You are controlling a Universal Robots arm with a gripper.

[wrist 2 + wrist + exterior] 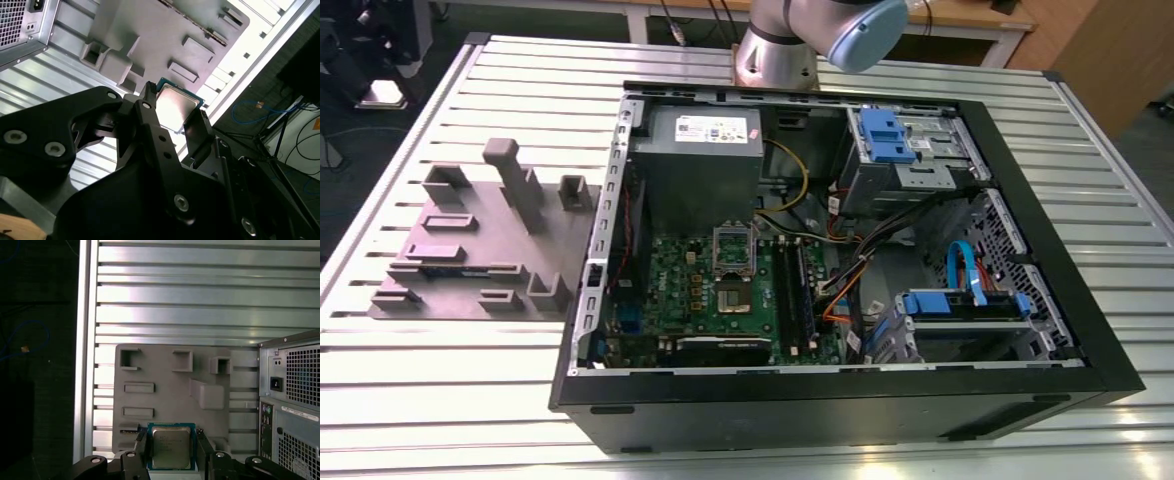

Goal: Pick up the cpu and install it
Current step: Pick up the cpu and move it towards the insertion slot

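Near one edge of a flat grey plastic fixture plate [165,400] with raised blocks, the black two-fingered gripper [171,447] pinched the cpu [171,448], a small square silver-grey chip with a green rim, by two opposite sides. The plate lay on a ribbed aluminium table [454,380], just beside an open black computer case [1014,200] with its green motherboard [687,275] exposed.
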